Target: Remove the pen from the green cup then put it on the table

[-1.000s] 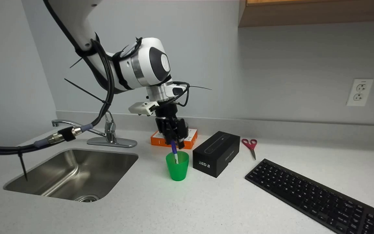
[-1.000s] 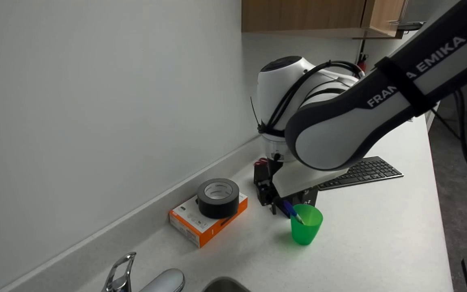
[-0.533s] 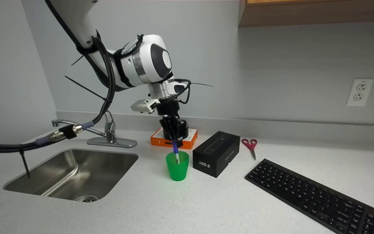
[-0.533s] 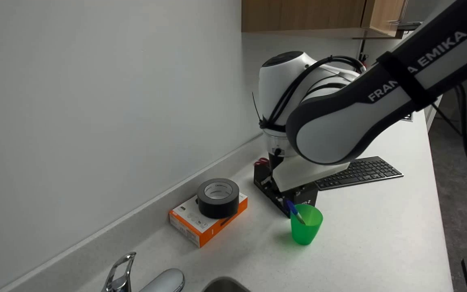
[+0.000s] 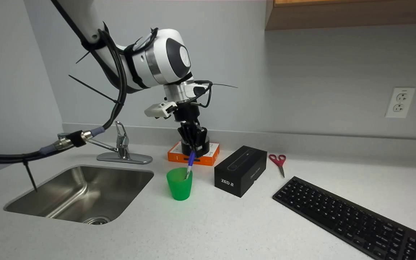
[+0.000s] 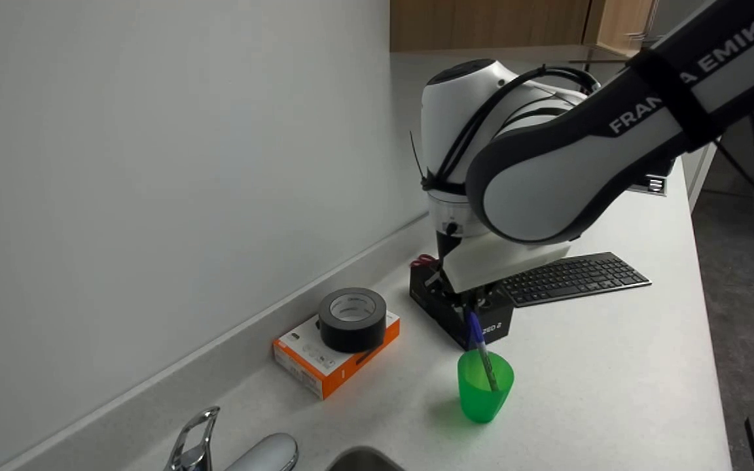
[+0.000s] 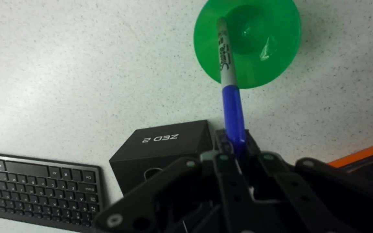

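A black robot gripper (image 7: 235, 142), its fingers drawn together, pinches the blue end of a pen (image 7: 230, 86). The pen slants down, its whitish part reaching inside a green cup (image 5: 179, 188) on an off-white speckled table (image 5: 229, 231). Near the cup are a black box (image 5: 241, 171) and an orange-and-white box (image 6: 315, 366) topped by a black tape roll (image 6: 352, 337). Red-handled scissors (image 5: 279, 163) and a keyboard (image 5: 352, 220) lie past the black box, a steel sink (image 5: 116, 191) on the cup's other side.

In an exterior view, the pen (image 5: 190, 162) pokes into the cup (image 5: 179, 186), with the sink (image 5: 85, 198) at the cup's nine o'clock, the tap (image 5: 122, 146) at ten, a box (image 5: 240, 171) at three.
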